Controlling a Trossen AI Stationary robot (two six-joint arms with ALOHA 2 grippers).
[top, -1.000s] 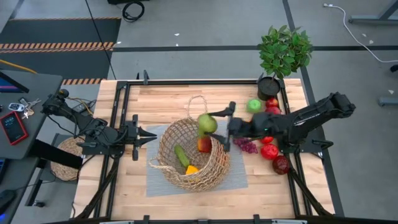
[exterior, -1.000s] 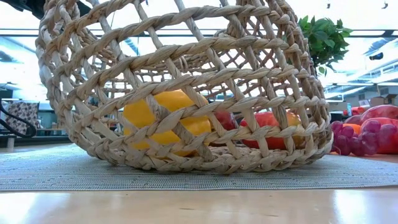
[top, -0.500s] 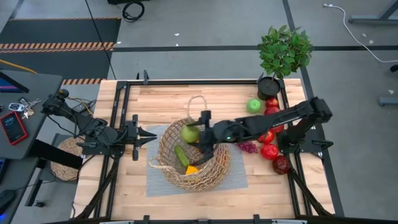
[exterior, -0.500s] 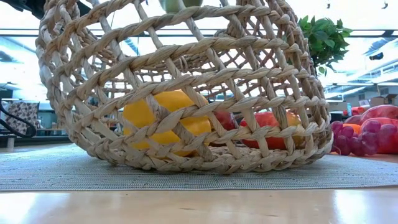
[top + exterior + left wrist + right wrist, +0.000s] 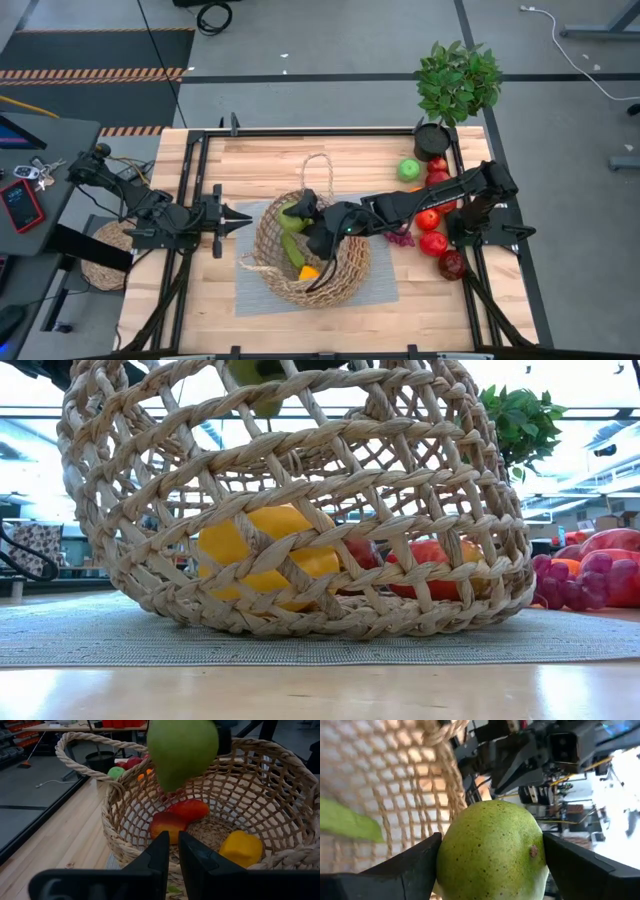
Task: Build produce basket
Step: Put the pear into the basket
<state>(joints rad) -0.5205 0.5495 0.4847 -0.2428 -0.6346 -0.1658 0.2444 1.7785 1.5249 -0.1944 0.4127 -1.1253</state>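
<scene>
The large round tan open-weave wicker basket sits upright on a grey woven placemat in the middle of the wooden table, and the main risk looks like this: a push from the reaching arm against the rim could tip it or slide it on the mat. Inside it lie a yellow pepper, a red-orange fruit and a long green vegetable; a piece let go from this height could strike them, bounce, or wedge in the open weave. The right arm stretches nearly level across the table from the right side, and the right gripper hangs over the basket's mouth, its fingers spread wide around a speckled green pear-shaped fruit, clamped from both sides. The left gripper, fingers slightly apart and empty, waits just beside the basket's left rim, pointing at it. More produce, among them a green apple and purple grapes, remains by the right arm's base.
</scene>
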